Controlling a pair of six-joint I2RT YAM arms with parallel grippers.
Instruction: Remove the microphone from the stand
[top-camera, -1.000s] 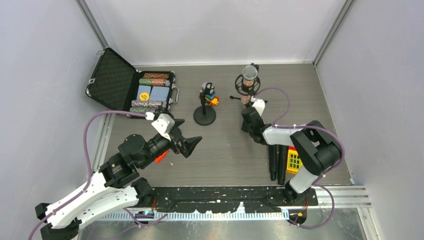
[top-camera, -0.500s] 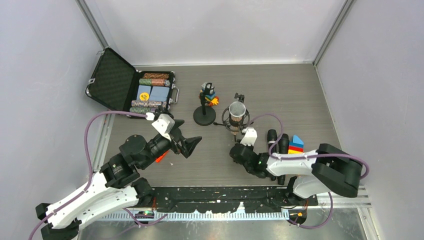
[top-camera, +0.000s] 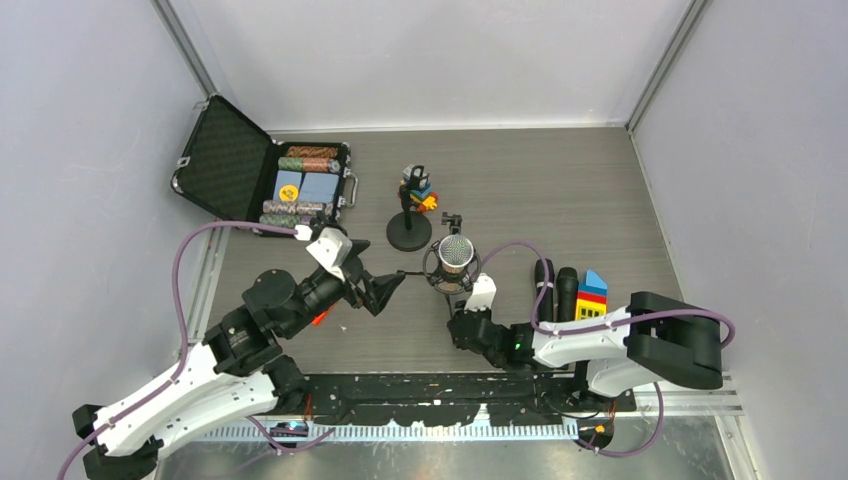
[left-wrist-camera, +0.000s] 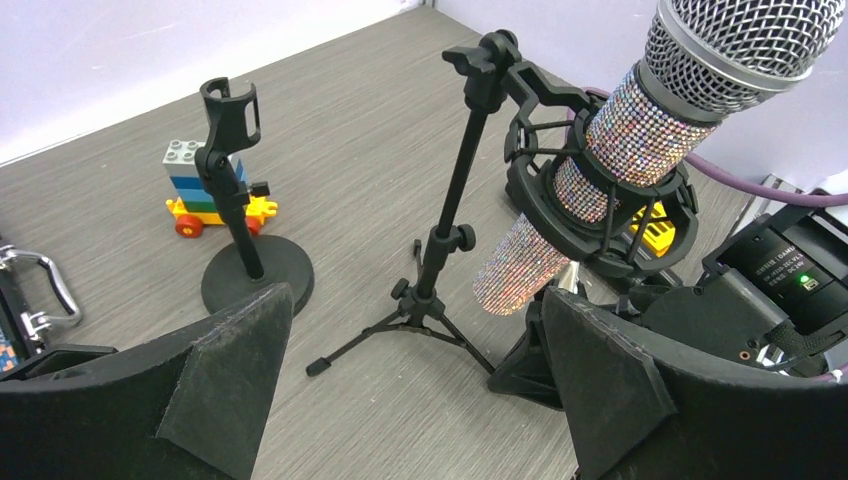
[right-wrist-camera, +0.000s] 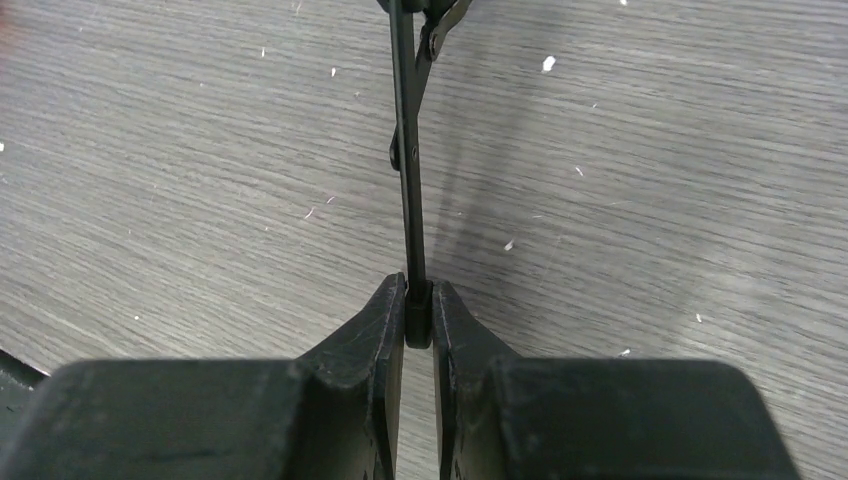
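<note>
A glitter-covered microphone (top-camera: 455, 252) with a silver mesh head sits tilted in the black shock mount of a small tripod stand (top-camera: 441, 279). My right gripper (top-camera: 463, 327) lies low on the table, shut on the foot of one tripod leg (right-wrist-camera: 405, 150); the right wrist view shows its jaws (right-wrist-camera: 418, 300) pinching it. My left gripper (top-camera: 386, 290) is open, just left of the stand. In the left wrist view the microphone (left-wrist-camera: 620, 130) and stand (left-wrist-camera: 450, 220) rise beyond my wide-spread left gripper (left-wrist-camera: 415, 320), which holds nothing.
An empty microphone stand with a round base (top-camera: 409, 232) stands behind, with a toy brick car (top-camera: 425, 196) beside it. An open case of poker chips (top-camera: 300, 185) is at the back left. Two black microphones (top-camera: 555, 292) and coloured blocks (top-camera: 592, 292) lie just behind the right arm.
My right gripper has dragged the stand with the microphone from the back right toward the near middle, close to my left gripper. The left arm has barely shifted.
</note>
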